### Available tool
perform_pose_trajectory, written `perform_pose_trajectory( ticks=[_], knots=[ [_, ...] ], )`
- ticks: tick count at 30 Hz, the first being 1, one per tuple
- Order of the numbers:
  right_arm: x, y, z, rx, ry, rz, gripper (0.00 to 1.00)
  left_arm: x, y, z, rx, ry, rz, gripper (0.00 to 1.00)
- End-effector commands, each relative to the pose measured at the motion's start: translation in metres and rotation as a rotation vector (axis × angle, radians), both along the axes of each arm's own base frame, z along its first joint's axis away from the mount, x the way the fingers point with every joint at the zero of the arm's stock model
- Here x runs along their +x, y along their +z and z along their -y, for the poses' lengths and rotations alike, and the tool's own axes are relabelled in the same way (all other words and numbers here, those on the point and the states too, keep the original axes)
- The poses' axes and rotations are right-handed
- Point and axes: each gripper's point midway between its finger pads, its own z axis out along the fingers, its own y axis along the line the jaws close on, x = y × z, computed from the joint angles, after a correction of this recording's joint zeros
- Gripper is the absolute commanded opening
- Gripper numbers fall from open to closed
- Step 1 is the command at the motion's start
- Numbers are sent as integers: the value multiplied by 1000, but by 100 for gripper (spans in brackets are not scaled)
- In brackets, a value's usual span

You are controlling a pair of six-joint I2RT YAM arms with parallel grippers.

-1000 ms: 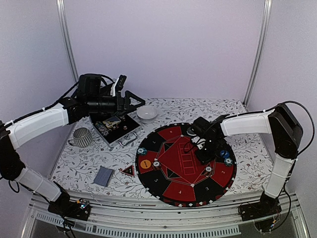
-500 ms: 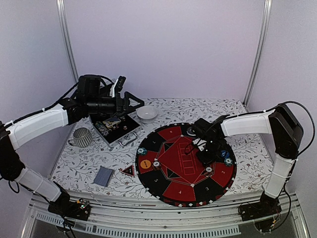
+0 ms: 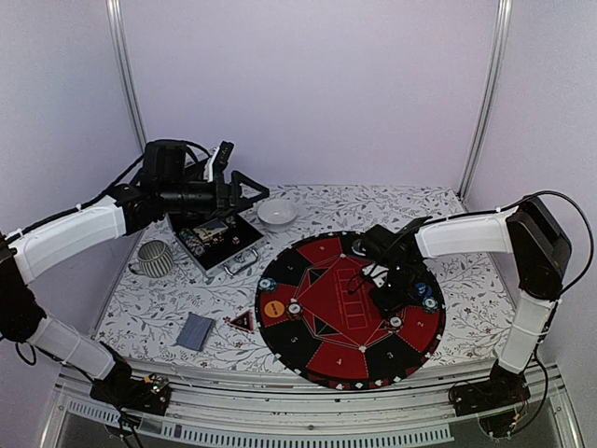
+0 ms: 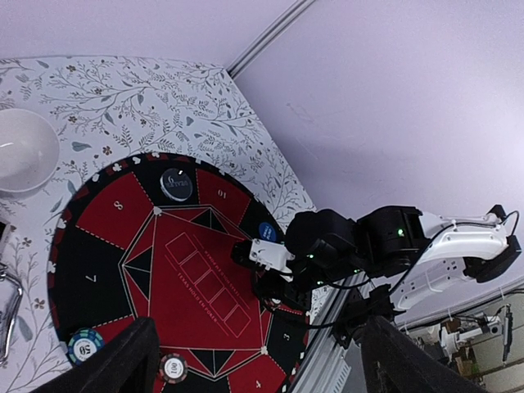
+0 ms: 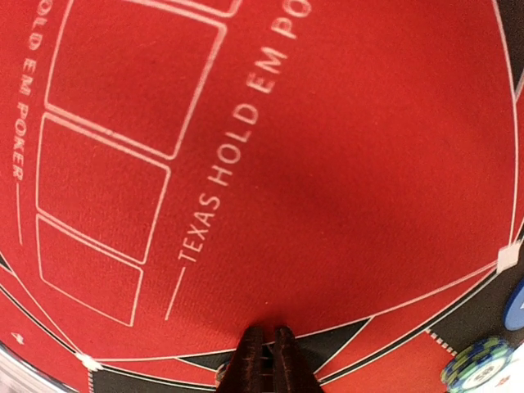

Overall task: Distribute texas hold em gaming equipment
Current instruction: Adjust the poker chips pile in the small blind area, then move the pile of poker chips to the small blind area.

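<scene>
At the near left of the table (image 3: 140, 308), a deck of cards (image 3: 195, 331) is laid flat with its grey-blue back up. Its long axis runs from near to far, and the far end is leaned slightly to the right. Beyond it, a grey cup (image 3: 156, 259) and the open silver case (image 3: 220, 241) are seen, with a white bowl (image 3: 277, 213) further right.

The left gripper (image 3: 259, 198) is held high above the case and pointed right, its jaws spread wide and empty.

On the left part of the round mat (image 3: 308, 359), the orange button disc (image 3: 273, 308) is laid flat. A teal-edged chip (image 3: 267, 284) is placed just on its far side and a white-centred chip (image 3: 294, 307) just to its right.

Right of the mat's centre, the right gripper (image 3: 389, 304) is pointed down at the red felt with its fingers slightly parted. Whether the tips are touching the felt cannot be told. A third chip (image 3: 393, 322) is seen just near of it. Further right, the blue button disc (image 3: 422, 289) and a striped chip (image 3: 430, 303) are laid side by side close to the mat's right rim.
</scene>
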Motion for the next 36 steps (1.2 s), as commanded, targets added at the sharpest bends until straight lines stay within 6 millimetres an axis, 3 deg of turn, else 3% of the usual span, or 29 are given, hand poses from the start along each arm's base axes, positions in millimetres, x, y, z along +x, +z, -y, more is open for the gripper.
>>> perform_pose_trajectory(
  ticks=[1, 5, 8, 10, 14, 21, 29, 36],
  knots=[
    [5, 23, -9, 35, 2, 49, 28, -1, 2, -7, 0, 7, 14, 88],
    [26, 57, -23, 101, -10, 161, 63, -2, 2, -7, 0, 6, 15, 88],
    [31, 69, -17, 98, -38, 216, 92, -2, 2, -8, -1, 8, 16, 88],
    [27, 68, -10, 82, -59, 215, 98, -2, 2, -10, 0, 11, 17, 88],
    [2, 43, 7, 42, -114, 132, 99, -2, 2, -12, 0, 15, 21, 88],
    [-21, 12, 9, -13, -127, 62, 97, -2, 1, -11, -4, 11, 17, 88],
    [-26, -9, 7, -28, -110, 18, 74, -3, 2, -14, -1, 19, 22, 88],
    [-28, -20, 15, -92, -104, 10, 61, -2, 2, -15, -3, 19, 23, 88]
  ],
)
